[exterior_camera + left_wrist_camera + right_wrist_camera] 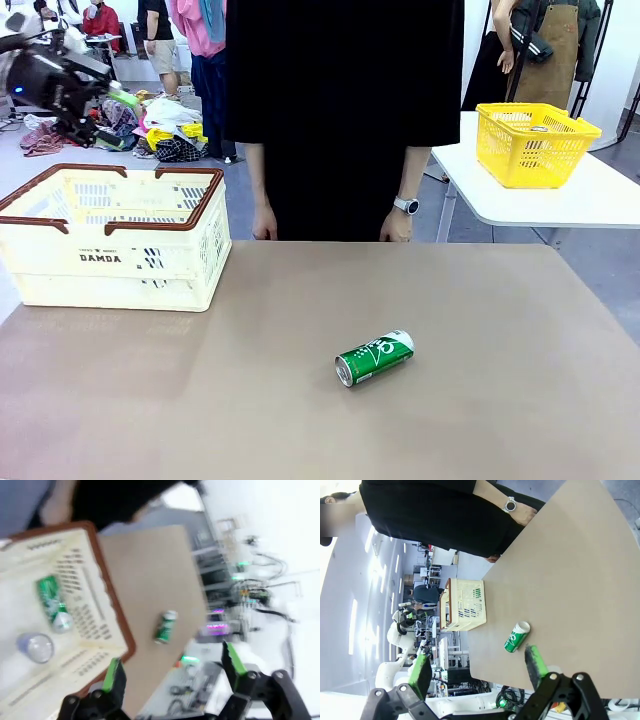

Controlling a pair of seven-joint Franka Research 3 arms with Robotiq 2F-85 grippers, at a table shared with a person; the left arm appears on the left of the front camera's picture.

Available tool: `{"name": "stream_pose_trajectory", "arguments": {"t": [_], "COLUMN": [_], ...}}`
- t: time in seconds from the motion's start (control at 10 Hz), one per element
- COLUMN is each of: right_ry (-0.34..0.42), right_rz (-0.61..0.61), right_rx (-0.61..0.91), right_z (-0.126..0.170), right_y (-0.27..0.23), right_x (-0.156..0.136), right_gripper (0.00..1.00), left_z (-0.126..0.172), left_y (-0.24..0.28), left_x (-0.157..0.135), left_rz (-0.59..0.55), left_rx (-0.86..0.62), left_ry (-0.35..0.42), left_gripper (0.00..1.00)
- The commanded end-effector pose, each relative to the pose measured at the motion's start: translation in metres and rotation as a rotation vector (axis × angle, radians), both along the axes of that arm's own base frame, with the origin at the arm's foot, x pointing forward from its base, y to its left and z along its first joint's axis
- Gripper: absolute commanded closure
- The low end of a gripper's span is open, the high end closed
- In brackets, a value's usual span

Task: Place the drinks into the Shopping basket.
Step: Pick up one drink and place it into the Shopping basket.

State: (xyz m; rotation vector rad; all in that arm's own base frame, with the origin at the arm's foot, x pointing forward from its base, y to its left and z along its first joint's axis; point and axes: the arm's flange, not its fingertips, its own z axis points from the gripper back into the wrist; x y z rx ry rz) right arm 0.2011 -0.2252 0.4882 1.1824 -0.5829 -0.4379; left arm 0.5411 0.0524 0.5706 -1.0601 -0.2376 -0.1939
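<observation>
One green can (pixel 375 358) with white lettering lies on its side on the brown table, right of centre; it also shows as the green can (pixel 165 626) and the green can (pixel 516 636). The cream Shopping basket (pixel 150 250) marked DAMDA stands at the table's far left. Inside the basket (pixel 107 605) lies a second green can (pixel 51 599), beside a clear plastic cup. My left gripper (pixel 108 97) hangs high above the basket, and its fingers (pixel 112 680) are open and empty. My right gripper (pixel 477 667) is open, high above the table.
A person in black stands at the table's far edge with both hands (pixel 397 226) hanging near it. A yellow mesh basket (pixel 535 140) sits on a white side table (pixel 600 200) at the back right. Bare brown table (pixel 480 400) surrounds the lying can.
</observation>
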Motion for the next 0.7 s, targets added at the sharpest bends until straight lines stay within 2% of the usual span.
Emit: {"name": "stream_pose_trajectory", "arguments": {"t": [0.0,0.2,0.4,0.5,0.6], "right_ry": [-0.04,-0.04,-0.04,-0.04,-0.04], "right_rz": [0.003,0.003,0.003,0.003,0.003], "right_rx": [0.006,0.006,0.006,0.006,0.006], "right_z": [0.002,0.002,0.002,0.002,0.002], "right_y": [-0.001,-0.001,-0.001,-0.001,-0.001], "right_x": [0.003,0.003,0.003,0.003,0.003], "right_gripper": [0.0,0.0,0.0,0.0,0.0], "left_z": [-0.038,-0.067,-0.065,-0.064,-0.069], "left_y": [0.045,0.105,0.185,0.216,0.234], "left_x": [0.02,0.008,-0.016,-0.027,-0.031], "left_rz": [-0.104,-0.088,0.0,-0.023,0.026], "left_rx": [-0.204,-0.326,-0.372,-0.423,-0.423], "left_ry": [0.118,0.124,0.108,0.078,0.065], "left_gripper": [0.0,0.0,0.0,0.0,0.0]}}
